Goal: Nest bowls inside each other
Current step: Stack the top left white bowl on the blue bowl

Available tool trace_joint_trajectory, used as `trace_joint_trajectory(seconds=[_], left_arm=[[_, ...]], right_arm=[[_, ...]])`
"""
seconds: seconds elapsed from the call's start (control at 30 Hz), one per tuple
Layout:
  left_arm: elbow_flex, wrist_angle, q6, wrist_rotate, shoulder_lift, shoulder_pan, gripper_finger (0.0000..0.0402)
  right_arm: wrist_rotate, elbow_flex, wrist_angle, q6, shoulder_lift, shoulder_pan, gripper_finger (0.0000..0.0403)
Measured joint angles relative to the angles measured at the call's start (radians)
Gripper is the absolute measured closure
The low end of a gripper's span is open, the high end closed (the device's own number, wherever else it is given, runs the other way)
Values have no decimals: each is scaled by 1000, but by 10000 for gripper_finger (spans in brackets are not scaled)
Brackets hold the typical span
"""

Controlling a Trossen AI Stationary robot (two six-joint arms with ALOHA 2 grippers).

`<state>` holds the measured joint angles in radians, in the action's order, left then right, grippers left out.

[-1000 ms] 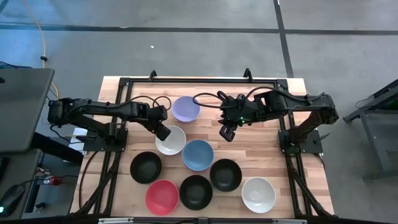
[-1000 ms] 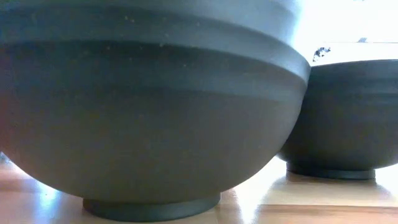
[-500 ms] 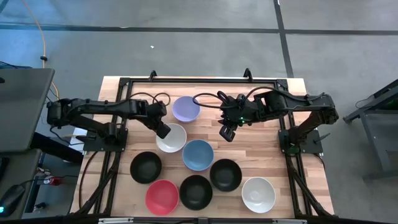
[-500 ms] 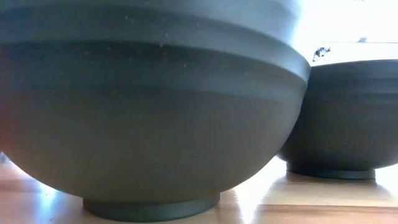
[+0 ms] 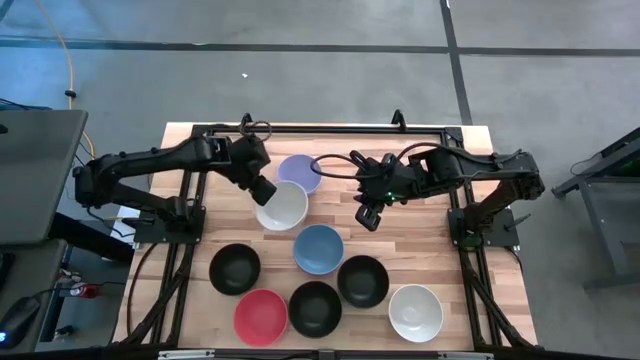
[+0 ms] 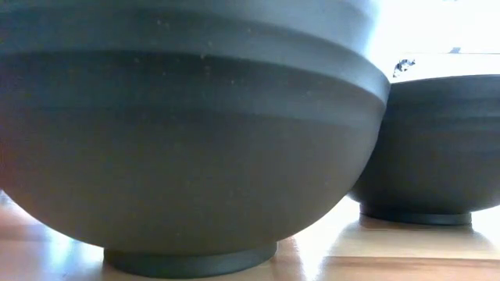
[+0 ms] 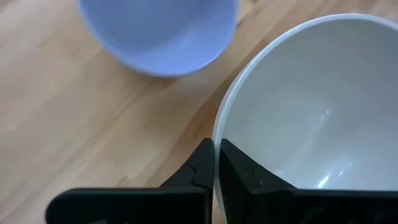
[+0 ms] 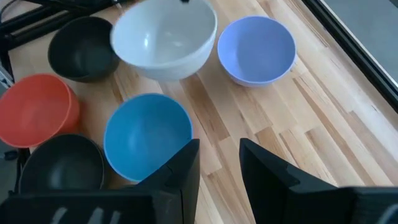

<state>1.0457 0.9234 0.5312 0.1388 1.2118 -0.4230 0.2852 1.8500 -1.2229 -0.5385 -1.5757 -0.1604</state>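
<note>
My left gripper [image 5: 263, 190] is shut on a white bowl [image 5: 284, 206], which hangs just near the lavender bowl [image 5: 299, 172] at the table's far middle. The blue bowl [image 5: 318, 248] stands nearer. Three black bowls [image 5: 235, 268] [image 5: 315, 307] [image 5: 362, 281], a red bowl [image 5: 261, 315] and a second white bowl [image 5: 415, 312] stand on their feet along the near side. My right gripper [image 5: 368, 215] hovers open to the right of the blue bowl, with nothing between its fingers [image 8: 186, 168]. My left gripper pinches the white bowl's rim [image 7: 219, 134] on the side toward the table's left, one finger inside the bowl and one outside. The fingers slant down from the left. The bowl is lifted clear of the table, opening up.
The low view is filled by two of the black bowls [image 6: 187, 140] [image 6: 437, 148] standing close to the camera. Bare wood lies at the table's far right and along its left edge. Both arm bases sit on black frames at the table's sides.
My left gripper has risen and gone toward the table's far edge, taking the white bowl with it. The bowl has left the tabletop and now hangs closer to the lavender bowl.
</note>
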Motion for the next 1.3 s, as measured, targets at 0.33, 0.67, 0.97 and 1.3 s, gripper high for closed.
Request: trace_joint_trajectory(seconds=[0.33,0.67,0.97,1.3], left_arm=[[157,1,42,-1,99,115,401],[269,-4,35,-1,343,263,401],[395,-11,13,-24,442,306,401],[407,-7,7,-57,509,321,401]], right_arm=[[0,0,-16,16,0,0,298],[9,0,53,146,41,-33,298],[196,0,131,198,187,-159,298],[377,0,65,105,241,-324,298]])
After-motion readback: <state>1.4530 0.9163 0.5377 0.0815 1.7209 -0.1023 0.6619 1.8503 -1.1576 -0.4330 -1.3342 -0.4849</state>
